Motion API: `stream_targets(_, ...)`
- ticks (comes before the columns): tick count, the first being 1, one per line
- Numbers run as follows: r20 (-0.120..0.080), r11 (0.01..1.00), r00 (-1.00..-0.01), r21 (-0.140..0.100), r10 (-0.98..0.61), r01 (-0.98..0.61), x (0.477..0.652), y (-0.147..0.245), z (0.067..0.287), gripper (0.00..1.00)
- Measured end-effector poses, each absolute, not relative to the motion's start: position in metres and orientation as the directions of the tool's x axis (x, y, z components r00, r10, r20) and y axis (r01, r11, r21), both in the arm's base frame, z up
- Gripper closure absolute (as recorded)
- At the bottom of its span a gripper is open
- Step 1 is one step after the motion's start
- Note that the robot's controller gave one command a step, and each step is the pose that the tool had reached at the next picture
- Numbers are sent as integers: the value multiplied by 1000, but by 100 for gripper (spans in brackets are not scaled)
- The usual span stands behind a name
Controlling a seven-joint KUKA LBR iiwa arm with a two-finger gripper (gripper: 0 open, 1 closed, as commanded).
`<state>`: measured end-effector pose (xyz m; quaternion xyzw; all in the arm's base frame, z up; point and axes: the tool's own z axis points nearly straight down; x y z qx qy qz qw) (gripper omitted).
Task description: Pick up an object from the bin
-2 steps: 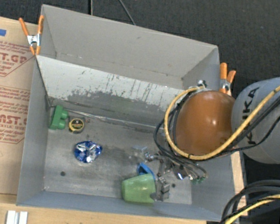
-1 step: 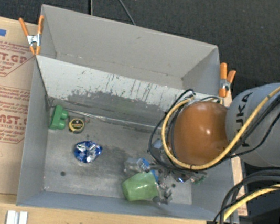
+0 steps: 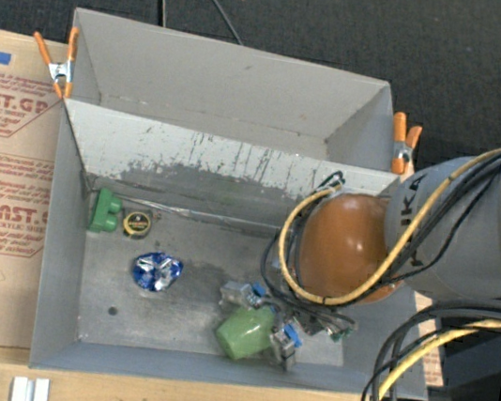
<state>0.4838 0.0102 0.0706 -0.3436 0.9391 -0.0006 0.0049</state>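
In the camera view the pale green lump looks light and rather soft, with a smooth rounded skin that may slip, so I judge a hold across its narrower middle to be safest. It lies close against the tool, on the side away from the arm. I cannot tell how far open the tool is, nor whether it has hold of anything.

Overhead view, slightly oblique, close over bin

Green block, green lump, blue wrapper, blk disc: 1 ea.
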Motion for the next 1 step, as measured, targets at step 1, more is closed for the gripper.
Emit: stream_targets(1,-13,764,-764,-7,-645,-645,485,11,71,0)
